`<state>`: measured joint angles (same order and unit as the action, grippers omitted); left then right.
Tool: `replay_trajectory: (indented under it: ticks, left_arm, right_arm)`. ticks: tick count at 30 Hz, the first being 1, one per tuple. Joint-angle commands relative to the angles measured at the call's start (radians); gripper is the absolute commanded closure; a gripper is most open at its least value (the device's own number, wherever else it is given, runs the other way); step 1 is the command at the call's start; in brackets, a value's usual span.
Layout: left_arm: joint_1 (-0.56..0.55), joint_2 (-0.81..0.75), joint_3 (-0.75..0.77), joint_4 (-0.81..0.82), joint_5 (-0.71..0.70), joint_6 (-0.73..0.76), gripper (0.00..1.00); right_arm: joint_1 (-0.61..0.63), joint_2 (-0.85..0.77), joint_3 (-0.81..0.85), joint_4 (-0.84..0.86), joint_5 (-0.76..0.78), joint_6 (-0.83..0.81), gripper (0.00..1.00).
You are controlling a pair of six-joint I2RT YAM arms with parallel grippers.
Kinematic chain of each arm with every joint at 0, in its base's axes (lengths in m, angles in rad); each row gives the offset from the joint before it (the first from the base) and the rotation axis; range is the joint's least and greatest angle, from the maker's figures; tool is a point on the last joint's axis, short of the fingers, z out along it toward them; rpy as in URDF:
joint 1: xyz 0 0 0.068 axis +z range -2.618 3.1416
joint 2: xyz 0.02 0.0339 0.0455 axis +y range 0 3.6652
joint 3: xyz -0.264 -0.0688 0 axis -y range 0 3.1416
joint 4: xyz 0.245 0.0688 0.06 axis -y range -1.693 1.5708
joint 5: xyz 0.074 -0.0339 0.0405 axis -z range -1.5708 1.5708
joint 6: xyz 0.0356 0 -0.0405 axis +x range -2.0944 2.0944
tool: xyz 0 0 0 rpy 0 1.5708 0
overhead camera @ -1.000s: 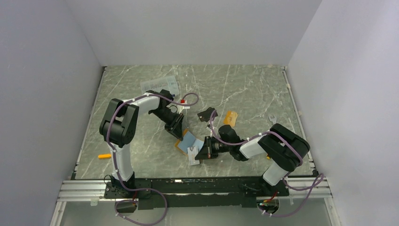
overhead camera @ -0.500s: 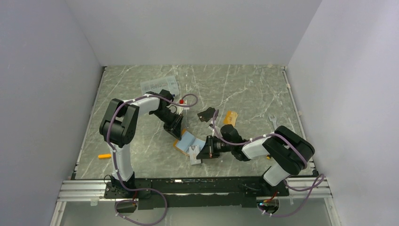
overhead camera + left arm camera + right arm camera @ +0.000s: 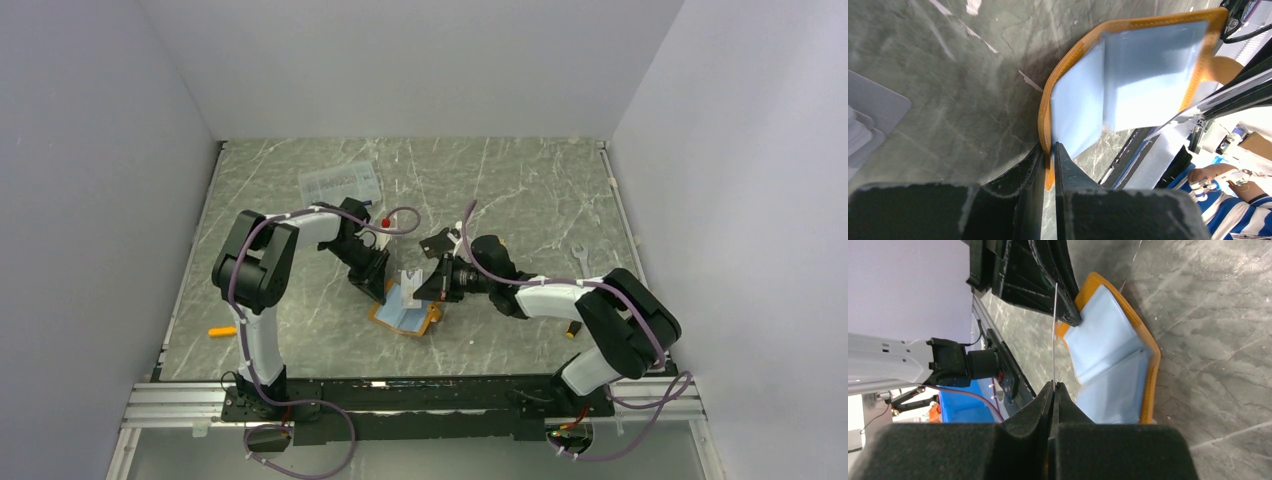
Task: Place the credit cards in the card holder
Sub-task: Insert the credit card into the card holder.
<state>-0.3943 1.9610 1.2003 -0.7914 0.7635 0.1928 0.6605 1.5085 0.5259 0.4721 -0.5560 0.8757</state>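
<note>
- now, my left gripper (image 3: 1048, 152) pinches the edge of the card holder (image 3: 1148, 75), propping it open mid-table.
- my right gripper (image 3: 1054, 386) clamps a whitish card (image 3: 1055, 330) edge-on, just above it.
- i'd tip the card toward the open holder at 3 o'clock in my right wrist view, then slide it in slowly.

On table (image 3: 520, 190): card holder (image 3: 403, 318); card (image 3: 410, 283) upright over its far edge.

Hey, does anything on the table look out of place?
Nothing spilled or damaged. The card holder is bowed, one flap lifted where the left gripper pinches its edge. A small silver tool lies stray on the right.
</note>
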Motion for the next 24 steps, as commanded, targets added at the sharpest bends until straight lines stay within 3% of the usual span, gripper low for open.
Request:
replay_trajectory:
  ticks: [1,6,11,16,24]
  left_arm:
    - [-0.005,-0.047,-0.073,0.05,0.025,-0.04,0.86]
    - [-0.005,-0.075,-0.116,0.105,0.062,-0.082,0.86]
    - [-0.003,-0.119,-0.146,0.133,0.095,-0.127,0.9]
    - [0.003,-0.174,-0.2,0.194,0.089,-0.171,0.94]
    - [0.002,-0.164,-0.218,0.225,0.108,-0.186,0.95]
  right_arm:
    - [0.008,0.026,0.002,0.005,0.02,0.035,1.0]
    - [0.051,0.03,0.017,-0.039,0.086,0.017,1.0]
    - [0.093,0.007,0.076,-0.196,0.11,-0.051,1.0]
    - [0.103,0.005,0.06,-0.274,-0.045,-0.121,1.0]
    - [0.103,-0.017,-0.072,-0.248,-0.098,-0.063,1.0]
